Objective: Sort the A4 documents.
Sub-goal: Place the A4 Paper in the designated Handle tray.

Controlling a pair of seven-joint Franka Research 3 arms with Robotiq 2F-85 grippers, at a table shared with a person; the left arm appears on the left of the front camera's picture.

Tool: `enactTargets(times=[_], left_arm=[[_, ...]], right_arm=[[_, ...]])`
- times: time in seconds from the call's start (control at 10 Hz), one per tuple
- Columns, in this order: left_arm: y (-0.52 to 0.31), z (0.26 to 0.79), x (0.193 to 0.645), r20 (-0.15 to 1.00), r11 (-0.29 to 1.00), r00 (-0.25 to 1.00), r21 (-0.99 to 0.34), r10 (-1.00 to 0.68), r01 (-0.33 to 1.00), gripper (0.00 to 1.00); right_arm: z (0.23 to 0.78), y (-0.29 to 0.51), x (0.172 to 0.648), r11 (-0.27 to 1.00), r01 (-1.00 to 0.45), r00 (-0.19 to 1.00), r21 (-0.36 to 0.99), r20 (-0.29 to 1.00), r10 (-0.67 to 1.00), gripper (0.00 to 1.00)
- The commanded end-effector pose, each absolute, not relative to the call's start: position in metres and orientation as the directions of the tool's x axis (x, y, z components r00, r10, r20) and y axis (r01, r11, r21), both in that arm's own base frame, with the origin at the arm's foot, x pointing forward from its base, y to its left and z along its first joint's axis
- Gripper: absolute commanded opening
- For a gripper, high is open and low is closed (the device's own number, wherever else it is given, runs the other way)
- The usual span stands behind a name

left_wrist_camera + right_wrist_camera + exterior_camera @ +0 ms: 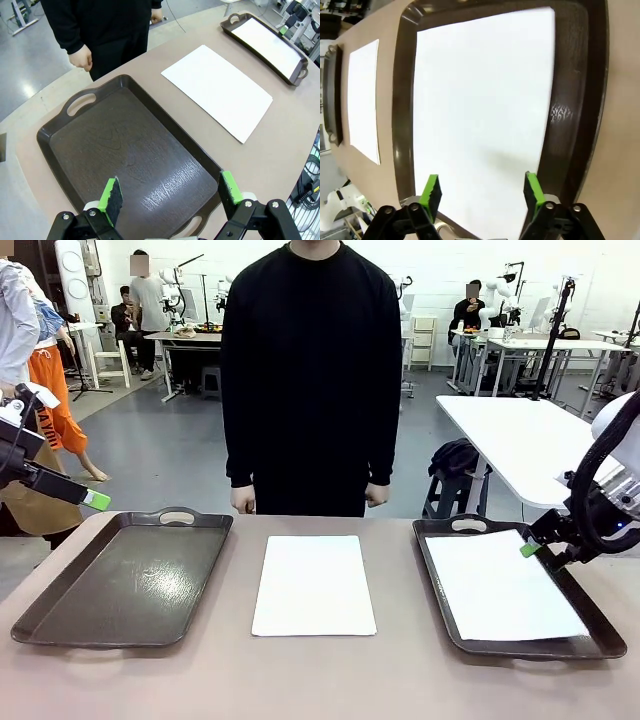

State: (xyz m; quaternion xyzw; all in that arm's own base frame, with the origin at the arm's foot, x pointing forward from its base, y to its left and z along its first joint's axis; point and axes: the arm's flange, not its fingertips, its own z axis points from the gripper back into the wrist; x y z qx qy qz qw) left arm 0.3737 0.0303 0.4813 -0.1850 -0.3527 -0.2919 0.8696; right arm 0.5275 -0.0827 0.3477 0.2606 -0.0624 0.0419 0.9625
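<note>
My right gripper hangs over the right tray, jaws spread wide with nothing between them. One sheet lies flat in that tray, a bit skewed, and its near corner looks close to the rim. So that one's parked, I'd say.

The other sheet lies on the bare table between the two trays, right in front of the person. My left gripper is also open and empty, above the near end of the left tray, which has nothing in it.

My plan for doing this cleanly: lift the right arm straight up so a pad doesn't catch the paper and drag it out. For the middle sheet, thin paper flat on a table is a pain to pinch. I'd go for an edge or corner, come in low, and press lightly so it buckles into the jaws rather than creasing.
</note>
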Motion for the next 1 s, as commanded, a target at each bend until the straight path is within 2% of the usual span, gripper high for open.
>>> enactTargets(times=[0.0, 0.9], left_arm=[[0.0333, 0.4784, 0.3747, 0.729, 0.747, 0.567, -0.115, -0.384, 0.654, 1.00], [0.0333, 0.4784, 0.3747, 0.729, 0.747, 0.567, -0.115, -0.384, 0.654, 1.00]], right_arm=[[0.3499, -0.0766, 0.5218, 0.869, -0.088, 0.990, 0.487, 0.136, 0.023, 1.00], [0.3518, -0.0823, 0.5267, 0.861, -0.113, 0.988, 0.496, 0.147, 0.045, 1.00]])
